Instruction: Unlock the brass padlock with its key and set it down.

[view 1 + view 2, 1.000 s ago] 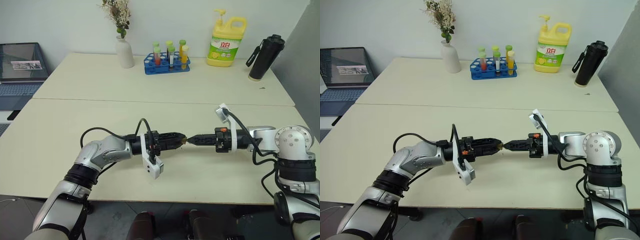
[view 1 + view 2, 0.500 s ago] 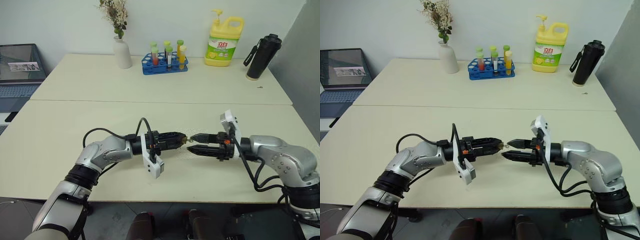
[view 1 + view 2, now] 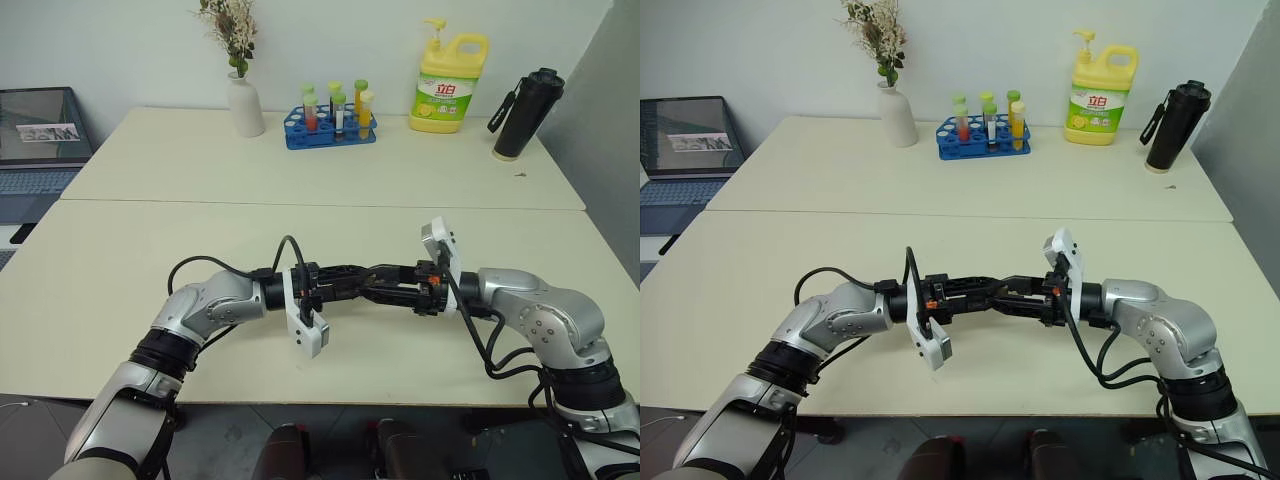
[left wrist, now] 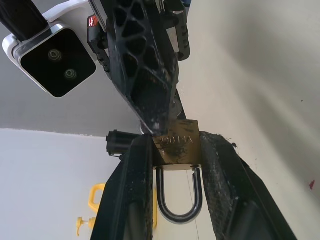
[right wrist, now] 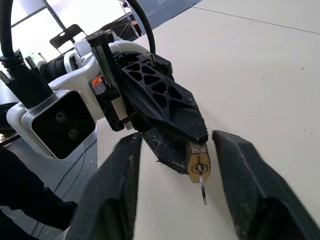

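Left hand [image 3: 358, 283] meets the right hand [image 3: 385, 290] above the tabletop [image 3: 120, 250] near its front edge. In the left wrist view, its fingers [image 4: 131, 190] pinch the brass padlock [image 4: 176, 147], shackle toward the wrist. In the right wrist view, spread fingers [image 5: 117, 190] flank the key [image 5: 201, 182] in the padlock.

The yellow soap bottle [image 3: 452, 70], standing on the table [image 3: 420, 170] just beside the rack of test tubes [image 3: 331, 112], carries a green and red label with red Chinese characters that read "立白". The brass padlock [image 4: 176, 146] has stamped characters on its body, seen upside down and too worn to read with certainty.
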Controlling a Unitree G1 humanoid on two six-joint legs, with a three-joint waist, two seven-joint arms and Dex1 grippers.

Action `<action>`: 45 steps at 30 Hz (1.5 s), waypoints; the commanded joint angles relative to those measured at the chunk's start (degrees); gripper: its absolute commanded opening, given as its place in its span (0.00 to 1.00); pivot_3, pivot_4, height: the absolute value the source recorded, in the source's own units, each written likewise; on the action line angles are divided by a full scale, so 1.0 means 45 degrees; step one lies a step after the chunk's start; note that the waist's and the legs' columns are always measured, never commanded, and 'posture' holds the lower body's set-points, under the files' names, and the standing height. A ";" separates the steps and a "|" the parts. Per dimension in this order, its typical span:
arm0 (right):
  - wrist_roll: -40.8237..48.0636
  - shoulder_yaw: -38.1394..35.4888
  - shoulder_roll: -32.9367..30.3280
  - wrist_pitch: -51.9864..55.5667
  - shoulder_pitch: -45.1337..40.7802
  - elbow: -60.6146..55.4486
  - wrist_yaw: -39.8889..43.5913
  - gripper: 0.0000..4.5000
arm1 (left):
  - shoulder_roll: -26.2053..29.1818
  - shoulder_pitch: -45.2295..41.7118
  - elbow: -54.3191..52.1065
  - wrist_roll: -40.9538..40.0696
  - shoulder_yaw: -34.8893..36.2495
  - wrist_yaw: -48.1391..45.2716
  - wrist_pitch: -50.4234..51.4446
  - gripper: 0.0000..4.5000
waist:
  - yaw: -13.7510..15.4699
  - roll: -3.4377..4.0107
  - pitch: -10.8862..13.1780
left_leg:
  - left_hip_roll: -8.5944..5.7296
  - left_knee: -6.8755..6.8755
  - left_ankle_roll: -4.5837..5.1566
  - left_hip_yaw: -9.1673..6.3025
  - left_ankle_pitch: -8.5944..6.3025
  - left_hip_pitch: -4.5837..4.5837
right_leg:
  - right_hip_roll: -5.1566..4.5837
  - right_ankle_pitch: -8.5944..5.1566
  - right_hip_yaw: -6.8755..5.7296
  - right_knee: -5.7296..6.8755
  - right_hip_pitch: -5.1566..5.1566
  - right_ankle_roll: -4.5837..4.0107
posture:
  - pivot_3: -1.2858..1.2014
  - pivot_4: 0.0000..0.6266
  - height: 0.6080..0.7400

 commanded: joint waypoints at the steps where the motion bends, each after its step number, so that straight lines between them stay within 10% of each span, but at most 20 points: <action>1: 0.0259 -0.0103 0.0053 -0.0007 -0.0188 -0.0301 0.0125 0.16 | 0.0098 0.0012 -0.0499 -0.0392 0.0113 0.0042 0.0061 0.21 | 0.0000 0.0000 0.0000 | 0.0000 0.0000 0.0000 0.0000 0.0000 0.0000 | 0.0000 0.0000 0.0000 0.0000 0.0000 0.0000 | 0.52 0.24 1.00; 3: 0.0244 -0.0085 0.0046 -0.0012 -0.0194 -0.0301 0.0130 0.04 | 0.0118 0.0046 -0.0493 -0.0409 0.0124 0.0034 0.0092 0.21 | 0.0000 0.0000 0.0000 | 0.0001 0.0000 0.0000 -0.0001 0.0000 0.0002 | -0.0001 0.0000 0.0001 0.0001 0.0000 0.0000 | 0.52 0.24 1.00; 20: 0.0308 0.0022 -0.0050 -0.0051 -0.0483 -0.0095 0.0575 0.04 | 0.0226 0.0225 -0.0516 -0.1311 0.0125 -0.0223 0.0387 0.21 | -0.0003 0.0001 0.0000 | 0.0002 0.0000 0.0000 -0.0003 0.0000 0.0001 | 0.0000 0.0000 -0.0001 0.0002 0.0000 0.0000 | 0.52 0.24 1.00; 29: -0.0281 0.0086 -0.0186 -0.0547 -0.0760 0.0603 0.0896 0.04 | 0.1612 0.2276 -0.3395 -0.5874 -0.0070 -0.2698 0.2855 0.84 | -0.0153 0.0002 0.0001 | 0.0014 -0.0003 0.0000 -0.0008 0.0000 0.0004 | -0.0042 0.0001 -0.0004 0.0003 0.0000 -0.0002 | 0.52 0.24 1.00; 36: -0.0932 0.0348 -0.0342 -0.1155 -0.1006 0.1081 0.1375 0.04 | 0.1659 0.3448 -0.6312 -0.9308 0.0596 -0.3878 0.6822 0.85 | -0.0146 0.0002 0.0002 | 0.0006 0.0001 0.0000 -0.0006 0.0000 0.0004 | -0.0039 -0.0001 -0.0003 0.0000 0.0003 0.0002 | 0.52 0.24 1.00; 45: -0.1430 0.0606 -0.0372 -0.1932 -0.1303 0.1155 0.2116 0.04 | 0.0382 0.2159 -0.5580 -1.2126 0.2021 -0.4496 1.2706 0.21 | -0.0148 0.0002 0.0002 | 0.0008 0.0004 0.0000 -0.0018 0.0000 0.0008 | 0.0028 -0.0035 -0.0004 0.0002 0.0004 0.0059 | 0.52 0.24 1.00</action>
